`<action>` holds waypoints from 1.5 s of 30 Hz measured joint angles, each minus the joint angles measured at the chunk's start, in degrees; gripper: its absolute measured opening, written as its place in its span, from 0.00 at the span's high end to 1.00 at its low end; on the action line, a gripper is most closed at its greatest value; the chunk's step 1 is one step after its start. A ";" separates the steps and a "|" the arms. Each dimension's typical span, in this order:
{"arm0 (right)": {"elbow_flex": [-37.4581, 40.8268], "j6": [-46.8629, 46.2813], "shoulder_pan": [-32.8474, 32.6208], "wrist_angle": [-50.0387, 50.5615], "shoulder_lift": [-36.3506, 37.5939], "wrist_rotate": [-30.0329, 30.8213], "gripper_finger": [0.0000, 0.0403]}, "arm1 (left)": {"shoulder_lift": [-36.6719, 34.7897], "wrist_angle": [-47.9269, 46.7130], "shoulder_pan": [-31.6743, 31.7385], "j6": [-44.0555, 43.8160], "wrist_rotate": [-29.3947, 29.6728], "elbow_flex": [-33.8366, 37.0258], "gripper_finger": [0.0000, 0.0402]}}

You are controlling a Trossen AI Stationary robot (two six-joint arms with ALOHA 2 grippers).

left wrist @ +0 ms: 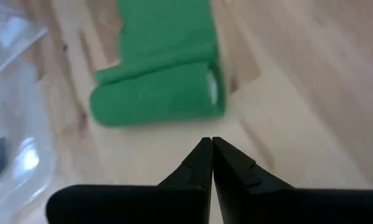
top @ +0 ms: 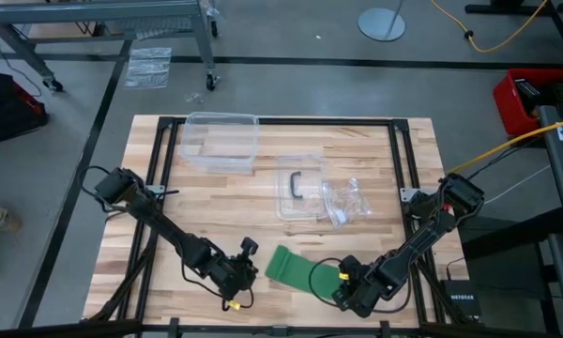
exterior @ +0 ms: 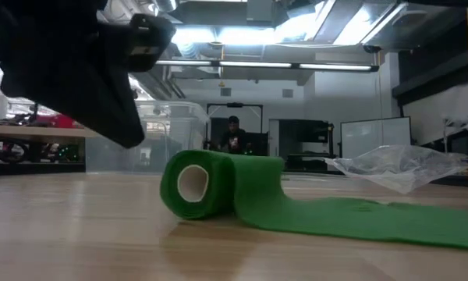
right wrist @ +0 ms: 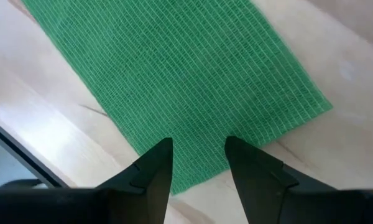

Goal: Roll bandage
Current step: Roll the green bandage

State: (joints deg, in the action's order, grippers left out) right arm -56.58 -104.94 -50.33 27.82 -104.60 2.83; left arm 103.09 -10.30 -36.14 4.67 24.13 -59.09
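Note:
The bright green bandage (top: 296,269) lies on the wooden table near its front edge. One end is wound into a small roll (exterior: 193,184) (left wrist: 155,93) resting on its side. The rest runs toward the table's right as a flat strip (exterior: 359,218) (right wrist: 186,81). My left gripper (left wrist: 210,146) (top: 249,274) is shut just left of the roll, a short gap away. My right gripper (right wrist: 199,149) (top: 342,284) points steeply down, open, with its fingertips over the strip's free end. My right gripper stands with its open fingertips (right wrist: 163,149) over the strip's free end (right wrist: 199,168), coming from above. Whether they touch the cloth, I cannot tell. The strip lies flat on the table.
A clear plastic box (top: 220,141) stands at the back. A clear lid with a black handle (top: 298,188) and a crumpled clear bag (top: 347,199) (exterior: 398,165) lie mid-table behind the bandage. A person (exterior: 232,133) shows far off in the room.

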 joint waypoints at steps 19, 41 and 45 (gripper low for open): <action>-6.48 -0.36 -2.32 11.85 -0.67 -5.07 0.59 | 4.37 10.29 5.59 1.36 -4.45 0.04 0.99; -6.64 -1.49 -2.21 11.18 -0.53 -4.41 0.59 | 9.02 25.44 7.59 10.62 -9.51 0.07 0.99; -6.66 -1.49 -2.21 11.01 -0.47 -4.47 0.59 | 9.02 27.55 8.33 13.06 -9.54 0.07 0.99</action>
State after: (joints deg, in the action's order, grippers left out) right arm -63.24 -106.43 -52.53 38.83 -105.08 -1.65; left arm 112.12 17.25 -27.80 17.73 14.58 -59.02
